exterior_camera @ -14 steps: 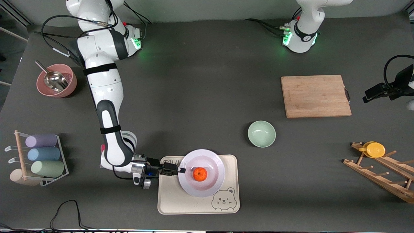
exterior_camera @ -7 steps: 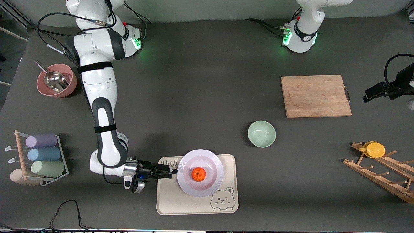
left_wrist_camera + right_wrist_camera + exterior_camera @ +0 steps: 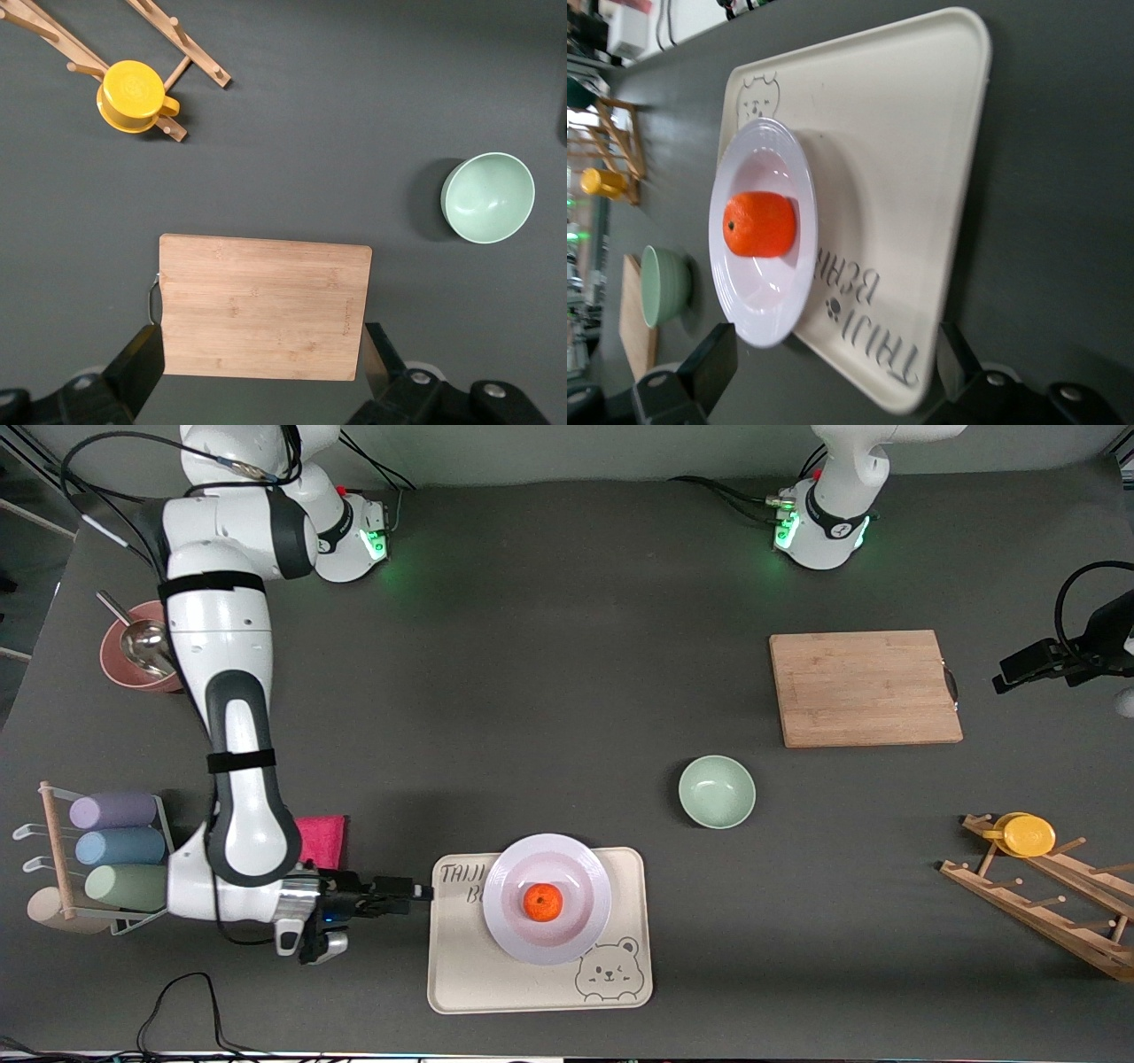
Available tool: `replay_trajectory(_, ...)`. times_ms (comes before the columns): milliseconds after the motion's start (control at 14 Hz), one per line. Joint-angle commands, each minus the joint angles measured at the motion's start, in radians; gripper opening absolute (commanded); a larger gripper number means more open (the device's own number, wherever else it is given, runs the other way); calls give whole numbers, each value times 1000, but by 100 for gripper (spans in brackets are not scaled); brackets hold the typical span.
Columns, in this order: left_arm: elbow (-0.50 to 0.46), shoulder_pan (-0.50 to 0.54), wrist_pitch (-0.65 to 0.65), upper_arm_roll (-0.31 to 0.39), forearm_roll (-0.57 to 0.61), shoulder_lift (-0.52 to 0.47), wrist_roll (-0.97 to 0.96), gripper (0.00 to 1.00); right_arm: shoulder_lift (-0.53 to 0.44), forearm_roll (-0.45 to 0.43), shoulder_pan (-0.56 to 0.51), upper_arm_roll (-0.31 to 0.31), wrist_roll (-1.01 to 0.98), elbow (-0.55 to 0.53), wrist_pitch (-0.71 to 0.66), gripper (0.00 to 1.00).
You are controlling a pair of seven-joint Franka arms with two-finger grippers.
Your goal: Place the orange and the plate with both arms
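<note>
The plate (image 3: 576,868) lies on the cream bear tray (image 3: 540,983) near the front edge, with the orange (image 3: 542,902) resting in its middle. My right gripper (image 3: 413,887) hovers low just off the tray's edge, toward the right arm's end, open and holding nothing. Its wrist view shows the orange (image 3: 760,224) in the plate (image 3: 766,297) on the tray (image 3: 904,159), beyond my open right gripper (image 3: 833,350). My left gripper (image 3: 1010,677) waits high at the left arm's end of the table, open and empty (image 3: 260,341), looking down on the cutting board (image 3: 264,305).
A mint-green bowl (image 3: 717,791) and the wooden cutting board (image 3: 864,688) lie toward the left arm's end. A wooden rack (image 3: 1045,895) holds a yellow cup (image 3: 1028,834). A pink cloth (image 3: 321,840), a rack of coloured cups (image 3: 115,841) and a pink bowl with a scoop (image 3: 133,655) sit at the right arm's end.
My right gripper has opened, let go of the plate's rim and drawn back off the tray toward the right arm's end, uncovering the pink cloth. The left arm has hardly moved.
</note>
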Motion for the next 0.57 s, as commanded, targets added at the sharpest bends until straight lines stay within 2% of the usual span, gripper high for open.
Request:
replay_trajectory(0, 12, -1, -25, -1, -10, -10, -11, 100, -120, -181, -16, -16, 54, -58, -71, 100)
replay_trajectory(143, 12, -1, -25, -3, -8, -11, -15, 100, -203, -355, -19, -29, 102, -77, -129, 100)
replay_trajectory(214, 12, -2, -25, -3, -8, -11, -15, 100, -260, -411, -25, -29, 163, -110, -151, 100)
replay_trajectory(500, 9, -7, -30, -8, 12, -11, -8, 100, -549, -685, -39, -15, 263, -317, -182, 100)
